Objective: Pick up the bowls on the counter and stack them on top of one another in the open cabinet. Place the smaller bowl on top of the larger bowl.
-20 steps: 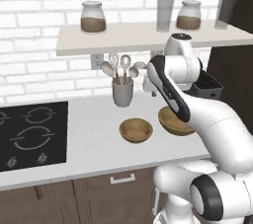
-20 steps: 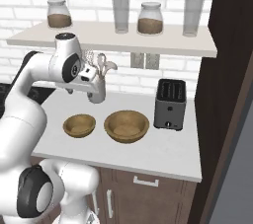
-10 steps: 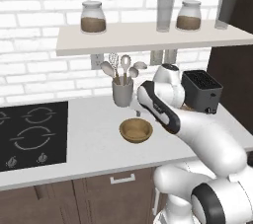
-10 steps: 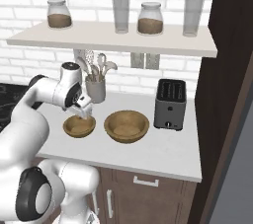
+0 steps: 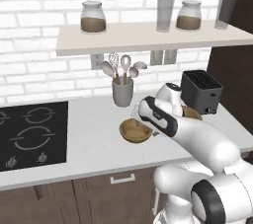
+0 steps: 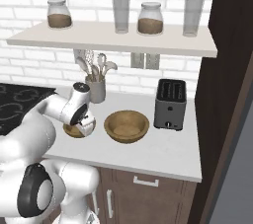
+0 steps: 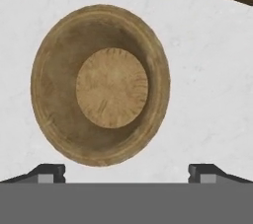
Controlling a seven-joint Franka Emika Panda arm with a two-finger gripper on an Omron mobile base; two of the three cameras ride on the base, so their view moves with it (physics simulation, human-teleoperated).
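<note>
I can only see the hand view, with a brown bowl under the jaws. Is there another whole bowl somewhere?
Observer: Yes. In the right base view the larger bowl sits whole on the counter, between the smaller bowl and a grey toaster.
Operator: Has the robot grabbed my bowl?
Observer: No. From the left base view the smaller bowl rests flat on the counter, and the gripper hangs just above it with jaws open.
Operator: Where do the bowls go?
Observer: On the open cabinet above the counter. It holds two jars and two glasses, with bare board between the left jar and the nearer glass.
</note>
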